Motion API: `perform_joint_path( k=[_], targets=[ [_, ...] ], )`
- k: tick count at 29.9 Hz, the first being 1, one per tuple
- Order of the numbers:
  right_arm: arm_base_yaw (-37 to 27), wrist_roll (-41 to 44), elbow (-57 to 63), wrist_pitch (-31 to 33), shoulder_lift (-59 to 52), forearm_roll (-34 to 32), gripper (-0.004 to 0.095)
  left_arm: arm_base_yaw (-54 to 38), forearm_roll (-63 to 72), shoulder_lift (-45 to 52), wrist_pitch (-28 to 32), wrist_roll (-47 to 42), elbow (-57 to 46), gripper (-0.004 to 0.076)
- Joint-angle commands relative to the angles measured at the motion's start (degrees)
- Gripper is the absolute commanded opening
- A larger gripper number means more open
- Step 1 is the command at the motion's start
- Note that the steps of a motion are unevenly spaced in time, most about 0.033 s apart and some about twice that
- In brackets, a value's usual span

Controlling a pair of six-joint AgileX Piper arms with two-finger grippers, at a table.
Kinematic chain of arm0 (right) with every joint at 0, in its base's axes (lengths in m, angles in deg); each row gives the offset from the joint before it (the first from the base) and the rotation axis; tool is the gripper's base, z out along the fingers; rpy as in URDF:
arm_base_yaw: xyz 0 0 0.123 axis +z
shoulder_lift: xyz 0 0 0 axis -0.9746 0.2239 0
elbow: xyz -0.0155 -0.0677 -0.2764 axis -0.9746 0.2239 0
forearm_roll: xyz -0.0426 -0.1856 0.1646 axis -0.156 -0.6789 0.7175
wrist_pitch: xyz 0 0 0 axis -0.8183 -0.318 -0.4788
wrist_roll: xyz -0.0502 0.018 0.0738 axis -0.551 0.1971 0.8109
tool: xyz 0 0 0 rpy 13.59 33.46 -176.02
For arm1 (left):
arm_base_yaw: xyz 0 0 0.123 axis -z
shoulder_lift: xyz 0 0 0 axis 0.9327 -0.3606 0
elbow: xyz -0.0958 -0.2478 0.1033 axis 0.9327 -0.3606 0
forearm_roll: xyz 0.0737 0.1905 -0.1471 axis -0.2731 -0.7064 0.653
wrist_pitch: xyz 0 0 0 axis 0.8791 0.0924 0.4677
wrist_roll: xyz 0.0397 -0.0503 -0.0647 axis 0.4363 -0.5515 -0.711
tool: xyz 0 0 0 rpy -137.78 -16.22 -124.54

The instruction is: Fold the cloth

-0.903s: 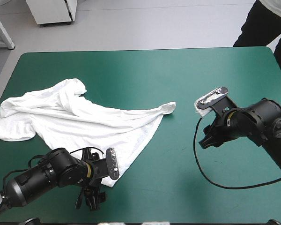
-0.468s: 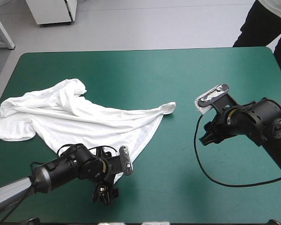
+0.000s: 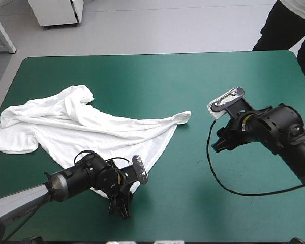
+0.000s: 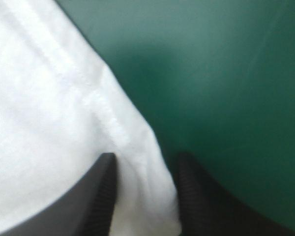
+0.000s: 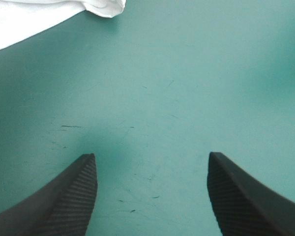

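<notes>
- Lying limp on the teal-green bench, the white short-sleeved cloth T-shirt looks light and soft; its stitched hem suits gripping.
- The left gripper is closing on that hem; the right gripper gapes, the T-shirt's tip ahead of it.

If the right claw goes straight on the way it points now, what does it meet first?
Probably the bare teal-green cover: the open right claw tilts down at it. The T-shirt lies farther ahead, off to one side; depth is unclear.
</notes>
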Motion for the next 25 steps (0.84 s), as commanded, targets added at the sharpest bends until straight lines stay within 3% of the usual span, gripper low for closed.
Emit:
perform_joint_path(
  k=[1, 3, 4, 13, 16, 18, 25],
  targets=[
    [0.1, 0.4, -2.6, -3.7, 3.0, -1.4, 0.0599, -1.7, 3.3, -0.9, 2.0, -1.0, -0.8, 0.0097],
    [0.1, 0.4, -4.0, -4.2, 6.6, -1.3, 0.0599, -2.4, 4.5, -0.9, 1.9, -0.8, -1.0, -0.0002],
    [0.1, 0.4, -5.1, -4.3, 8.6, -1.3, 0.0599, -2.6, 4.5, -0.9, 1.8, -0.6, -1.0, -0.0007],
    [0.0, -1.5, -23.5, -5.0, 27.3, 1.3, 0.0600, -2.9, 5.7, -0.9, 0.4, -0.7, -1.0, -0.0010],
    [-0.7, -2.9, -28.5, -4.8, 33.2, 7.2, 0.0600, -2.9, 6.5, -0.9, -0.5, -0.3, -1.0, -0.0010],
    [-1.1, -4.8, -30.3, -4.5, 35.5, 11.0, 0.0600, -2.9, 6.5, -0.9, -0.9, -0.3, -1.0, -0.0010],
    [-1.2, -6.2, -31.9, -5.2, 42.6, 12.9, 0.0600, -2.9, 6.5, -0.9, -0.9, -0.2, -1.0, -0.0010]
  ],
)
